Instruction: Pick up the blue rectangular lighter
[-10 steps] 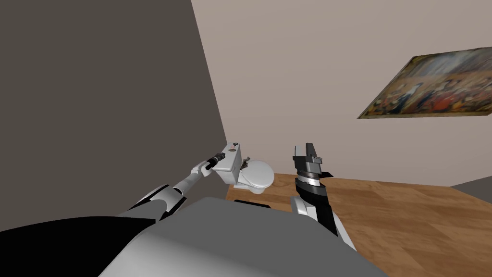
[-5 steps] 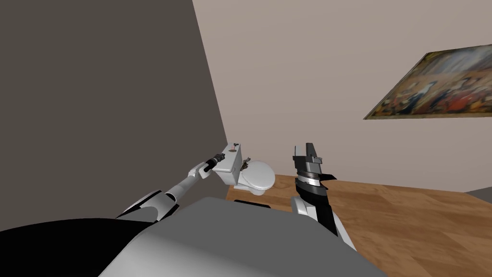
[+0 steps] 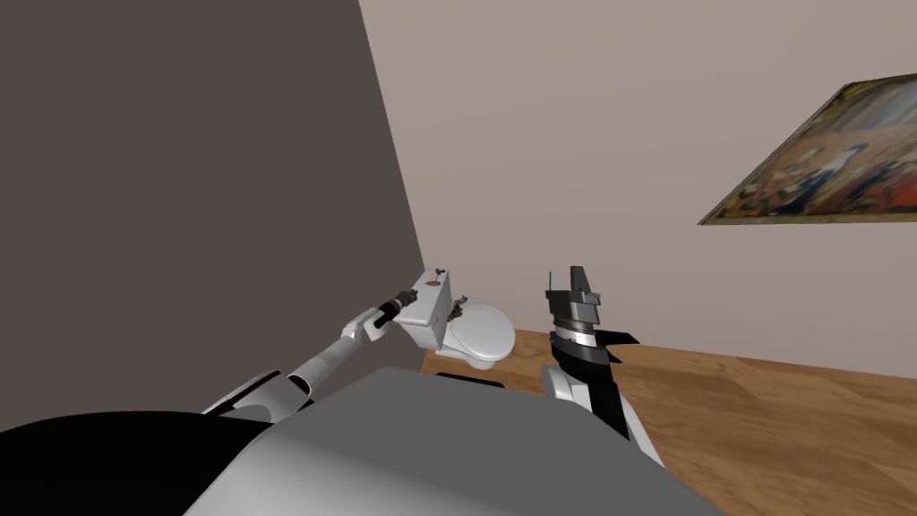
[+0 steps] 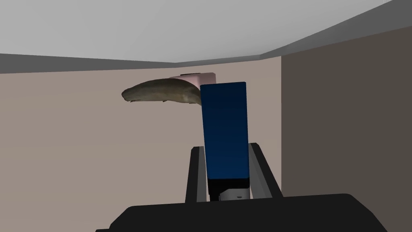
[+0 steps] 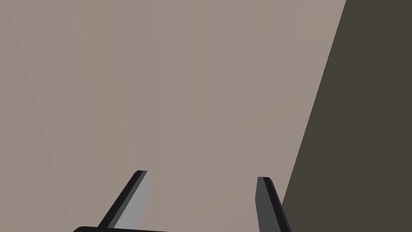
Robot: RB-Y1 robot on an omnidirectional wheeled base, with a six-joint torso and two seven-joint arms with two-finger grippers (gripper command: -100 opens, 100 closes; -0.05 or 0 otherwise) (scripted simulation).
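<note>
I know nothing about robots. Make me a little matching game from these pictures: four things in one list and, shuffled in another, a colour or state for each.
Things
1. lighter
2. right claw
3. toilet
4. painting

Descriptions
a. white, on the wooden floor
b. hangs on the wall
c. blue, gripped in the left claw
d. open, holding nothing

Pairs: 1-c, 2-d, 3-a, 4-b
</note>
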